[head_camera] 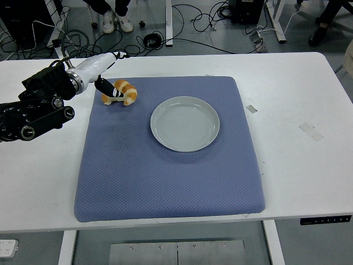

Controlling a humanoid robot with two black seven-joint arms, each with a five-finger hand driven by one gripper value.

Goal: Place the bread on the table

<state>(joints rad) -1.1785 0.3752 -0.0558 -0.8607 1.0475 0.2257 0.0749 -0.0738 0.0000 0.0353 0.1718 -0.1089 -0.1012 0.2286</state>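
Observation:
The bread (123,91), a golden croissant-shaped roll, lies on the blue mat (165,165) near its far left corner. My left hand (104,86) comes in from the left edge and sits just left of the roll. Its black fingers (102,87) touch the roll's left end but no longer wrap over it, though one still covers part of the bread. The hand's white-covered back (94,65) points up and to the right. The right arm does not show.
A round grey-green plate (185,123) sits on the mat right of the bread. The white table (298,99) surrounds the mat, with bits of tape (311,131) on its right side. Cables and a person's shoes (117,22) lie on the floor beyond.

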